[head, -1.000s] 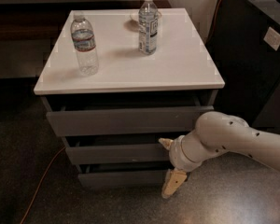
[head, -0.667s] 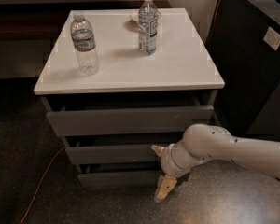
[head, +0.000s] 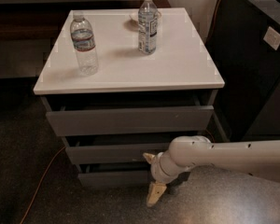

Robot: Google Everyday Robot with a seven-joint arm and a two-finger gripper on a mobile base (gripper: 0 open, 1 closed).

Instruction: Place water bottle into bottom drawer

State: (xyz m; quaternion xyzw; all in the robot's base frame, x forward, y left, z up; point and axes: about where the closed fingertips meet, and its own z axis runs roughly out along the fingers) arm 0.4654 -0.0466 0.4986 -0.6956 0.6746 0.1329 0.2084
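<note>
The water bottle [head: 84, 43], clear with a white cap and a red-banded label, stands upright on the left of the white cabinet top [head: 177, 69]. The bottom drawer [head: 112, 178] is the lowest grey front and looks pushed in or nearly so. My gripper [head: 152, 177] hangs low in front of that drawer's right part. It is open, with one tan fingertip [head: 149, 157] by the middle drawer's lower edge and the other [head: 155, 195] near the floor. Nothing is between them. The white arm reaches in from the right.
A taller, slimmer bottle [head: 147, 23] stands at the back middle of the top, with a small dish [head: 134, 17] behind it. A black cabinet [head: 256, 64] stands close on the right. An orange cable [head: 42, 181] runs across the dark floor at the left.
The arm has slid left along the drawer fronts, bringing the gripper further in front of the bottom drawer. Both bottles stay where they were.
</note>
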